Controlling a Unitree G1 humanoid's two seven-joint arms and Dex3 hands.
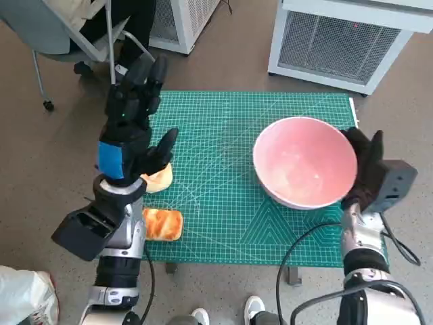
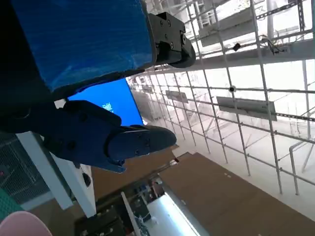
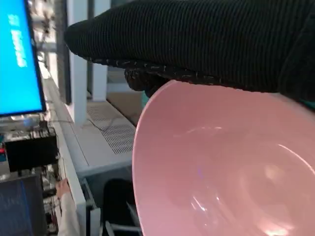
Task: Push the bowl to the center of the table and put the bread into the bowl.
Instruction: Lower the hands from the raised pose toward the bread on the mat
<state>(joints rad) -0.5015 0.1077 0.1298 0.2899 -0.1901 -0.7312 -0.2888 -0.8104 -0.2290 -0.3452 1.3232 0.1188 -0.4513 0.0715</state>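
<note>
A pink bowl point(image 1: 304, 162) stands on the right part of the green mat point(image 1: 223, 128); it fills the right wrist view point(image 3: 221, 167). My right hand point(image 1: 365, 169), in its black glove point(image 3: 197, 44), lies flat against the bowl's right rim and grips nothing. One piece of bread point(image 1: 160, 180) lies at the mat's left edge, partly hidden by my left hand. A second, toasted piece point(image 1: 163, 225) lies nearer me at the front left. My left hand point(image 1: 134, 118) is raised above the mat's left side, fingers point(image 2: 123, 142) spread and holding nothing. A sliver of the bowl point(image 2: 19, 227) shows in the left wrist view.
A white grilled unit point(image 1: 338, 40) stands behind the table at the right, another point(image 1: 183, 20) at the back middle. A chair point(image 1: 61, 34) is at the back left. A person's shoes point(image 1: 254, 308) show by the front edge. A person's hand point(image 3: 61, 187) appears in the right wrist view.
</note>
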